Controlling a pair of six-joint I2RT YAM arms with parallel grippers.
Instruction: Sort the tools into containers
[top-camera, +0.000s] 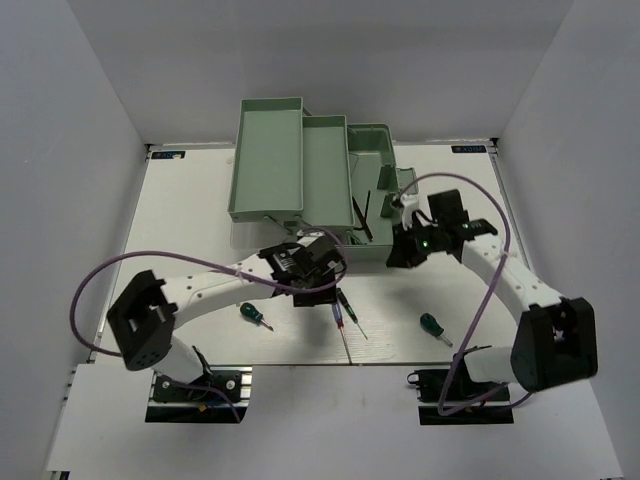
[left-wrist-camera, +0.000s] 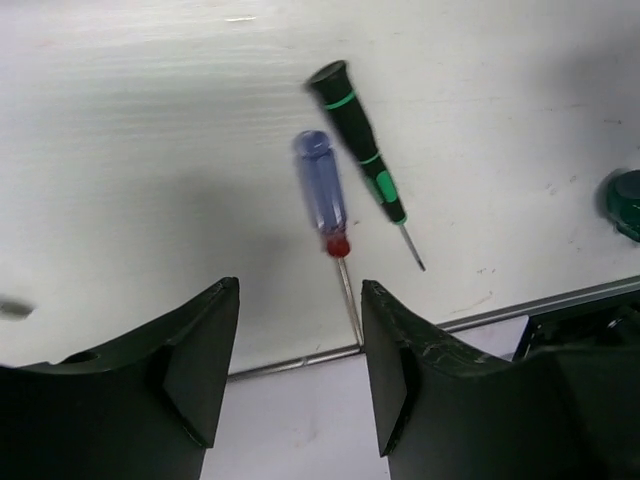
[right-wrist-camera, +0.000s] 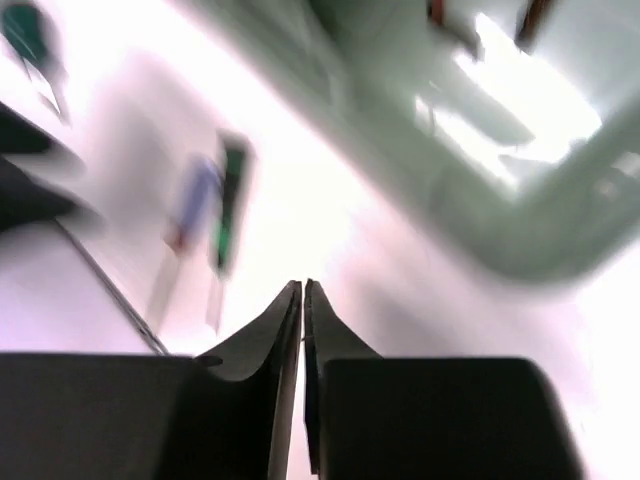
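Sorting barely begun: hex key (top-camera: 362, 216) in toolbox base (top-camera: 378, 133); 4 screwdrivers (top-camera: 345, 315) on table (top-camera: 190, 210). L gripper (left-wrist-camera: 300, 300) fingers apart, R gripper (right-wrist-camera: 303, 292) pinched together.

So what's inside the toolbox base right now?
Two dark hex keys lie in the toolbox base. Its near right corner is hidden by the right arm, so anything there cannot be seen.

Green-handled screwdriver (left-wrist-camera: 626, 204): your left wrist view cuts it off at the right edge.
Toolbox base (right-wrist-camera: 520, 250): blurred in your right wrist view.
Blue-handled screwdriver (right-wrist-camera: 196, 198): only a smear there.
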